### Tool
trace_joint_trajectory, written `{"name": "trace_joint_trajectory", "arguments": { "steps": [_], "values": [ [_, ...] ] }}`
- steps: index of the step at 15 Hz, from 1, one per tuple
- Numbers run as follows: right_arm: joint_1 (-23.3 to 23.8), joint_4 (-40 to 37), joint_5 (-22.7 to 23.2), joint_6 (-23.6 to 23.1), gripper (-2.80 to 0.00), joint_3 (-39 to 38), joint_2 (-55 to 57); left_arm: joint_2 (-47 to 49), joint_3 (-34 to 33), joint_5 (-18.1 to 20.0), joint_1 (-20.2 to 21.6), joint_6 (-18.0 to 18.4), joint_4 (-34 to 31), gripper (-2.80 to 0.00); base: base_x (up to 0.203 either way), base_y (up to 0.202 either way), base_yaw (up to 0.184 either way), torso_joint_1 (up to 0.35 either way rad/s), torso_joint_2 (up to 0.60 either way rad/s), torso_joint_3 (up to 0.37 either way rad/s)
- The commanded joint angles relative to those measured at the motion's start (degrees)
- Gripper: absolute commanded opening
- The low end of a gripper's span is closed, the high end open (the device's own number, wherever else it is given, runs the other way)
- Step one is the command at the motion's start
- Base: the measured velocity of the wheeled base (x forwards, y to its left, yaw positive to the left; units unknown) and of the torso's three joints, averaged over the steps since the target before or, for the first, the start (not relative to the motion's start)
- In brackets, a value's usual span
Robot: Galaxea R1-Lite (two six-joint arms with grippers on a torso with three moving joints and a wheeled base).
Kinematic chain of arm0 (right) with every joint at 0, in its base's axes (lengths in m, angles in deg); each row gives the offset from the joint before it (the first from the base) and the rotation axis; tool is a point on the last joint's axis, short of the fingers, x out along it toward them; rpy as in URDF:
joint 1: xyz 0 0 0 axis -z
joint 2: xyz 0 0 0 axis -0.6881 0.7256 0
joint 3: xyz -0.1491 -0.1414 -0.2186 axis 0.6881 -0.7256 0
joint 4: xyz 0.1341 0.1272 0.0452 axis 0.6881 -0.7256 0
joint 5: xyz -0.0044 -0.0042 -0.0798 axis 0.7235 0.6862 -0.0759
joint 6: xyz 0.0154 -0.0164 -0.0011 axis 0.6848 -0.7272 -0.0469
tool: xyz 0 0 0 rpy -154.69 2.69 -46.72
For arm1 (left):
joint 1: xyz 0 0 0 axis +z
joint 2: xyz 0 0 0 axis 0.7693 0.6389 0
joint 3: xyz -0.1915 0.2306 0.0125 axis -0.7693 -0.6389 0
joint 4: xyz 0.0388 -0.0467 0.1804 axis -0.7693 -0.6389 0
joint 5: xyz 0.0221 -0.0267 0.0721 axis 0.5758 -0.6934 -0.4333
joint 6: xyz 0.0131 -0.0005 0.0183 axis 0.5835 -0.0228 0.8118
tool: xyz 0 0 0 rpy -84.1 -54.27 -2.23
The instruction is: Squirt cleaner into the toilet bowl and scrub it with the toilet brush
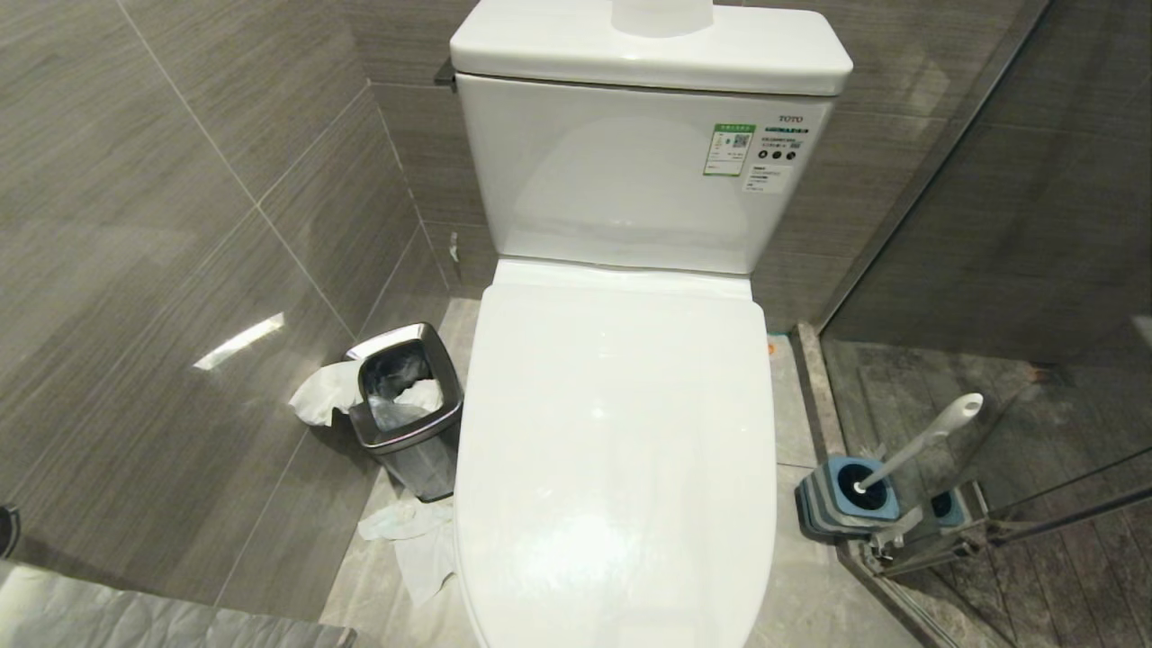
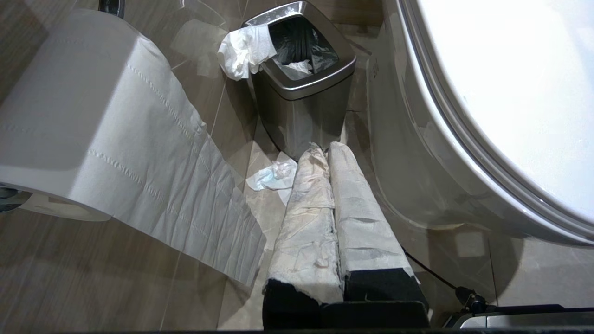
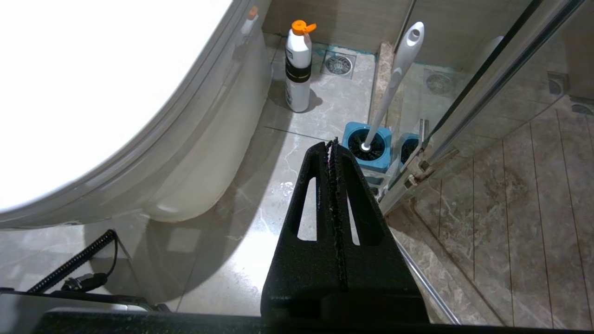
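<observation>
Tiled bathroom, white toilet with closed lid, steel bin, glass shower screen, floor drain

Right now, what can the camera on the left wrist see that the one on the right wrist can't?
Only the left wrist view shows the steel bin stuffed with tissue, a hanging toilet paper roll, crumpled tissue on the floor, and the left tool, shut and wrapped in white.

Only the right wrist view shows the white bottle with an orange cap, the toilet brush standing in its blue holder, the glass shower door, and the black right tool, shut.

Both show the closed toilet lid and grey floor tiles.
</observation>
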State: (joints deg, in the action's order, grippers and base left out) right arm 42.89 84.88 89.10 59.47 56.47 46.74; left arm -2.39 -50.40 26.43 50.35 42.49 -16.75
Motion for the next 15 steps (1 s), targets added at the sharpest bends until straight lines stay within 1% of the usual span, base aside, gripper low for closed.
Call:
{"name": "trace_joint_trajectory", "arguments": {
  "steps": [1, 15],
  "values": [
    [-0.02, 0.02, 0.05, -0.03, -2.80, 0.01, 0.02, 0.09, -0.18, 0.02, 0.03, 0.01, 0.00, -2.80, 0.000, 0.000, 0.000, 0.000, 0.00, 0.000],
    [-0.02, 0.02, 0.05, -0.03, -2.80, -0.07, 0.02, 0.09, -0.18, 0.02, 0.04, -0.05, 0.00, -2.80, 0.000, 0.000, 0.000, 0.000, 0.00, 0.000]
  ]
}}
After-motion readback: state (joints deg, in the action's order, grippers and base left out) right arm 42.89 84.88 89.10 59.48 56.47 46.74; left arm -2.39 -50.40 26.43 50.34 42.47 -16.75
